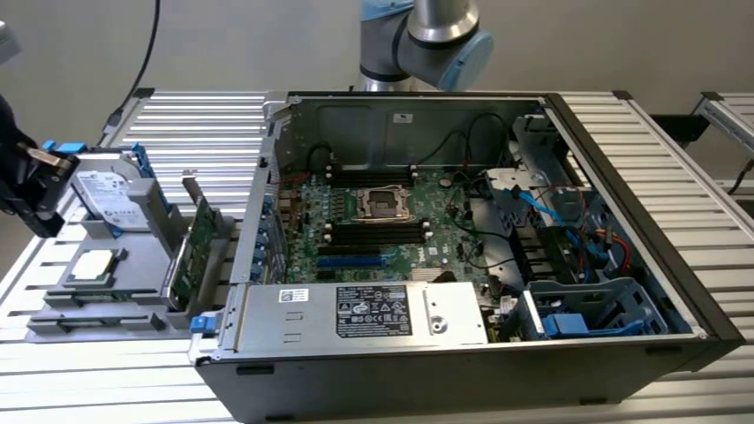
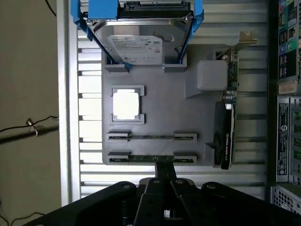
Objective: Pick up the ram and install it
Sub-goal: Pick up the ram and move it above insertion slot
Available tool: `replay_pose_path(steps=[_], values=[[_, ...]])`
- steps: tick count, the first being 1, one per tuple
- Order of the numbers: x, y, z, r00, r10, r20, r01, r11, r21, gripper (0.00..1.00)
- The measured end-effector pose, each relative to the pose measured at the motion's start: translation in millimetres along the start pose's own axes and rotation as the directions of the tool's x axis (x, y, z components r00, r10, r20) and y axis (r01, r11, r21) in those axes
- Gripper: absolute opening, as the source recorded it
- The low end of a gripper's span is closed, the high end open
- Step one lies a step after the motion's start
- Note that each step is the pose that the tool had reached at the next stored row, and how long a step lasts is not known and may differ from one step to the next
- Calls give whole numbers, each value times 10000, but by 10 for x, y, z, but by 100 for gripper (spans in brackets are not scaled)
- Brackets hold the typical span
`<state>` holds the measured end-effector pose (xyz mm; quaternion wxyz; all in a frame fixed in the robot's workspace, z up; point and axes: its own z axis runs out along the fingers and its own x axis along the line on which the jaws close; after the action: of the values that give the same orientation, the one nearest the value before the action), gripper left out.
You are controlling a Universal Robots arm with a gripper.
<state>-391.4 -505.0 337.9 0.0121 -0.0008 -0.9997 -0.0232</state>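
Exterior view: tool at exterior view's left edge, raised above grey holder on tabletop, beside open computer case.
Wrist view: tool fingers pressed together, empty; tips line up with ram, which is seated in holder slot closest to tool.

Ram on holder (chip beside)
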Motion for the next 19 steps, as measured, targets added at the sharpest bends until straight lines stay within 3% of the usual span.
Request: replay_pose_path(steps=[6, 11, 14, 19], values=[[-1, -2, 37, 9940, -1088, -52, 1088, 9941, 20, 11], [-2, -3, 64, 9799, -1993, -86, 1992, 9799, -35, 11], [-2, -4, 77, 9677, -2518, -95, 2517, 9677, -110, 11], [-3, -4, 93, 9421, -3354, -71, 3350, 9417, -322, 11]])
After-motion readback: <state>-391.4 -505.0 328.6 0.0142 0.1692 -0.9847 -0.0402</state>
